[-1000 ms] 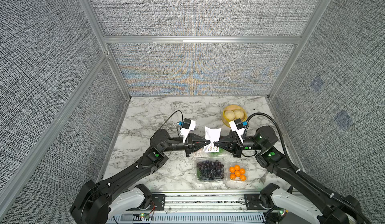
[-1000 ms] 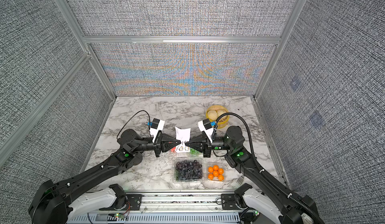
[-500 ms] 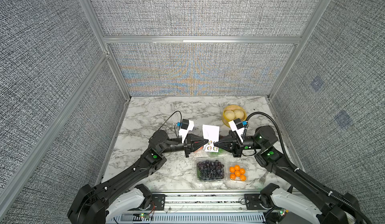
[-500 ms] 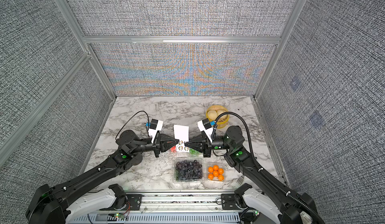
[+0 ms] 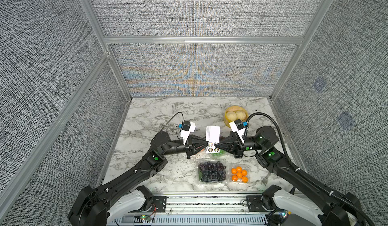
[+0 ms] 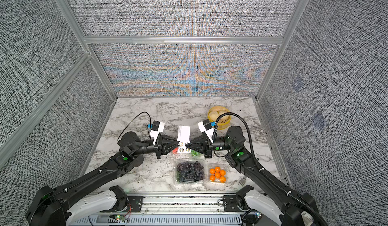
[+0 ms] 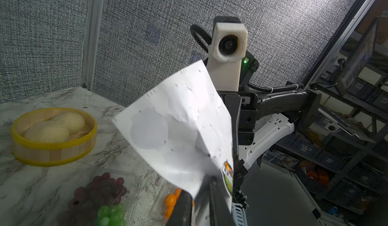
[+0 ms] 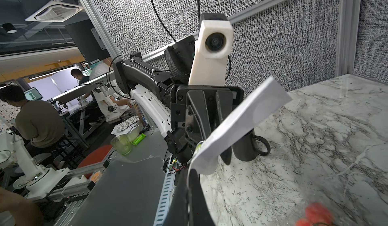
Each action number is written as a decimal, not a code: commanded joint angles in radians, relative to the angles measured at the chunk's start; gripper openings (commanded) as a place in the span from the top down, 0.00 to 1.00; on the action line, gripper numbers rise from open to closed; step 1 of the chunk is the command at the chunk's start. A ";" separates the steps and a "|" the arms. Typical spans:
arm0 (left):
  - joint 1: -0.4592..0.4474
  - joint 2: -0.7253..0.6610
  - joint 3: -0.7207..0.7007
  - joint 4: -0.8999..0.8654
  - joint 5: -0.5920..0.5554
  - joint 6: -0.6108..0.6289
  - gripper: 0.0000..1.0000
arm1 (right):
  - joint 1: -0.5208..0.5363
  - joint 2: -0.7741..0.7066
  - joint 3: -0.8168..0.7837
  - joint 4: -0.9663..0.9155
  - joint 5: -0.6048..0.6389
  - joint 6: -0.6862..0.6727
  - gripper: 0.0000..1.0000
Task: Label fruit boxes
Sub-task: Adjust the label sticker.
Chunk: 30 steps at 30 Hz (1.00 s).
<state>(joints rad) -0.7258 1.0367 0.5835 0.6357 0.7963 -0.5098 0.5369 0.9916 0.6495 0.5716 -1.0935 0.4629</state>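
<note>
White paper, the sheet [image 5: 212, 133] hung in the air between the two claws. Its long axis ran away from the robot, crosswise to the line of the arms, with round glossy stickers [image 5: 210, 150] at its near end. The right claw [image 5: 217, 146] was clamped on the sheet's edge. Whether the left claw [image 5: 205, 146] gripped it or stood slightly apart could not be told. Below, on the marble table [image 5: 157, 113], lay clear plastic clamshells. The mixed-grape box [image 7: 100, 195] and red-fruit box [image 6: 174, 150] sat under the claws. The dark-grape box [image 5: 212, 171] and orange box [image 5: 239, 173] were nearer the robot, the orange box on the right arm's side.
</note>
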 commanded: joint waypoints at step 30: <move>0.000 0.017 0.007 0.050 0.011 -0.019 0.51 | -0.002 0.015 0.026 -0.096 0.057 -0.090 1.00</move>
<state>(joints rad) -0.7258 1.0454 0.5838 0.6418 0.8036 -0.5308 0.5323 1.0077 0.6659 0.4747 -1.0321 0.3828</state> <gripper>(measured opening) 0.490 0.048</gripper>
